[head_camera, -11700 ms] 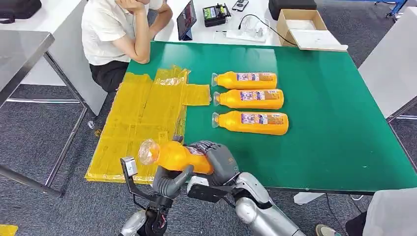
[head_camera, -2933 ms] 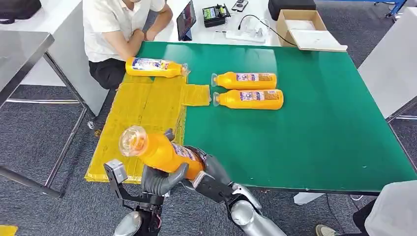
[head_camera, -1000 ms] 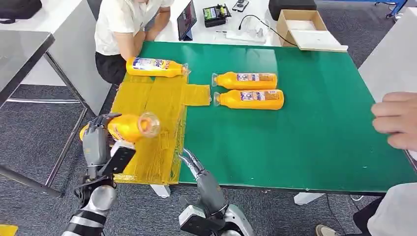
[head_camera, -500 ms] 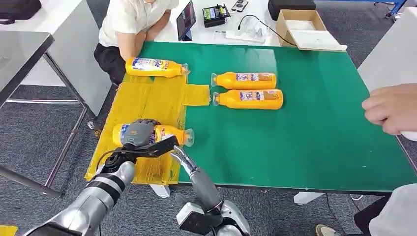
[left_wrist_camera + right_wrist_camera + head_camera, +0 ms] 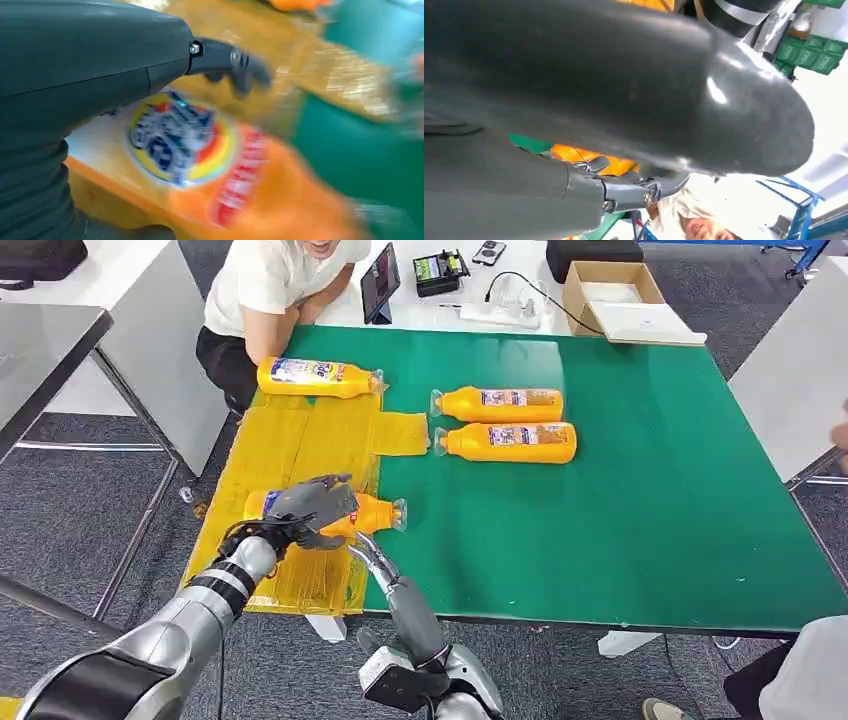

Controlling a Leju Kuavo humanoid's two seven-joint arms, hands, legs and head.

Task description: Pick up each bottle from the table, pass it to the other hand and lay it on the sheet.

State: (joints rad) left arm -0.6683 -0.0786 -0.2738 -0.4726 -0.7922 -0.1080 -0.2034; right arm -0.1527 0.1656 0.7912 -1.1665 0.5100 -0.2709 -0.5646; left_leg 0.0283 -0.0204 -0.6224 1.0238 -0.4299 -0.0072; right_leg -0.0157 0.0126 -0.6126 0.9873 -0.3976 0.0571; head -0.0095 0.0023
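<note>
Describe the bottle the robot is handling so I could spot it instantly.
On the green table, find the crinkled yellow plastic sheet at its left end. The orange bottle lies near the sheet's front edge, clear cap towards the green. It alone has the robot's left hand on it.

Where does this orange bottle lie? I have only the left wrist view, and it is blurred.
Observer: The orange bottle lies on the yellow sheet, near its near end, cap toward the green table.
Operator: Is the left hand gripping it?
Observer: The left hand rests on it; I cannot tell the grip.
Operator: And the right hand?
Observer: The right hand holds nothing, fingers extended, just short of the bottle.
</note>
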